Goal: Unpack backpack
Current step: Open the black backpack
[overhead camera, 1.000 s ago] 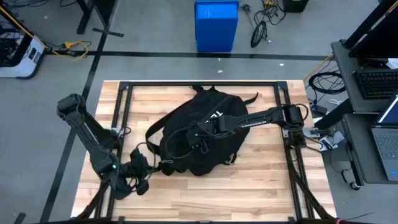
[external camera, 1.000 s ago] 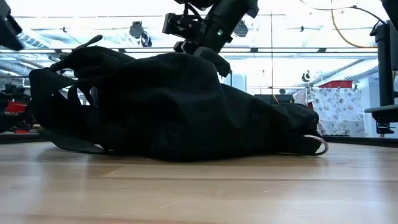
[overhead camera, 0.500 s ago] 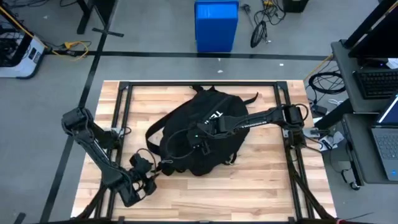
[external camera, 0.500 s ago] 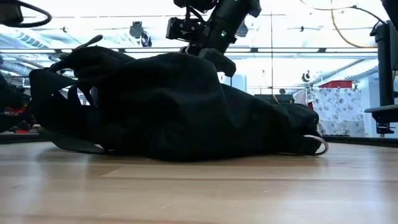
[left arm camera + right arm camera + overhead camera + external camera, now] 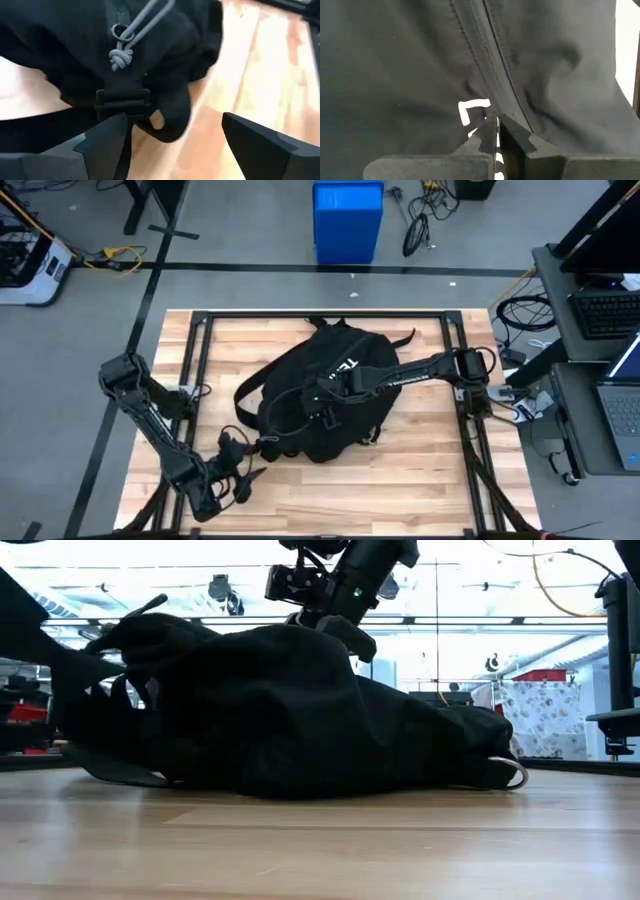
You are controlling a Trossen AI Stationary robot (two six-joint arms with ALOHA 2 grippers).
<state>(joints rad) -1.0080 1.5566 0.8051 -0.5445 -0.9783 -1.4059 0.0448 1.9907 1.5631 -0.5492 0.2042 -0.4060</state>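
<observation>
On wood-plank table, black metal frame round edges; grey floor beyond, blue bin at 12 o'clock, laptop desk at 3. Backpack slumped mid-table, soft black fabric, limp straps, grey knotted cord by buckle. White lettering mostly covered by right arm, only bit readable. Right gripper fingers pinched together, pressed onto fabric beside zipper seam, grabbing nothing obvious. Left gripper at 7 o'clock off pack's corner, fingers spread wide, strap loop between them, not clamped.
</observation>
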